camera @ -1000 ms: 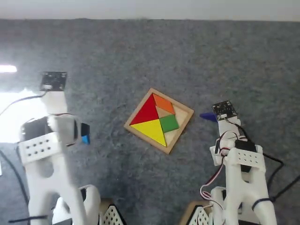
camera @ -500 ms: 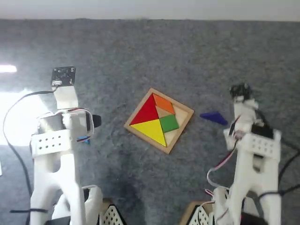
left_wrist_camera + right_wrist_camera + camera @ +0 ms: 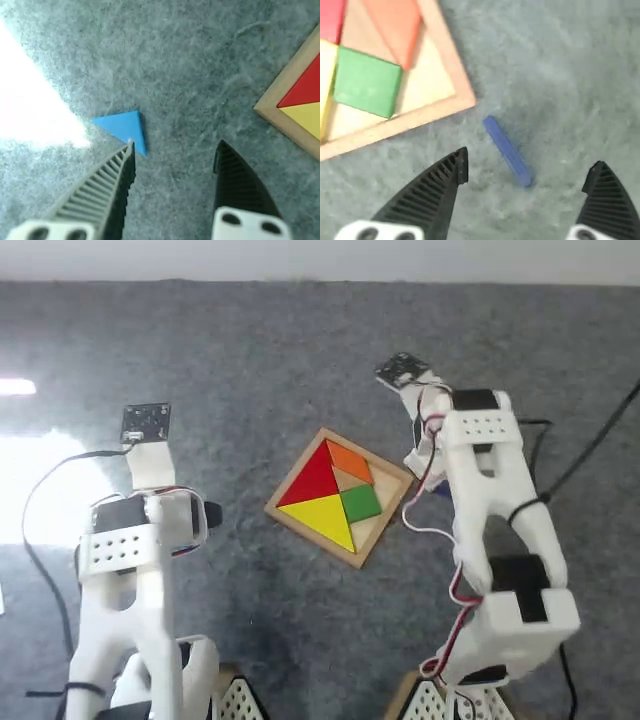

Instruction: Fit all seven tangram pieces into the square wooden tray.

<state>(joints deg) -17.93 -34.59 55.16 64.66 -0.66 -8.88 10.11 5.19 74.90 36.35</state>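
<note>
On the left of the grey counter, the left pincer is spread open with nothing in its grip; a light blue triangle lies on the counter just at the tip of one finger, well apart from the tray. The square wooden tray sits mid-counter, turned corner-on; inside lie a red triangle, a yellow triangle, an orange piece and a green square, with bare wood showing beside them. To the right, the right pincer gapes wide and holds nothing; a dark blue piece lies on the counter between its fingers, near the tray's corner but outside it.
</note>
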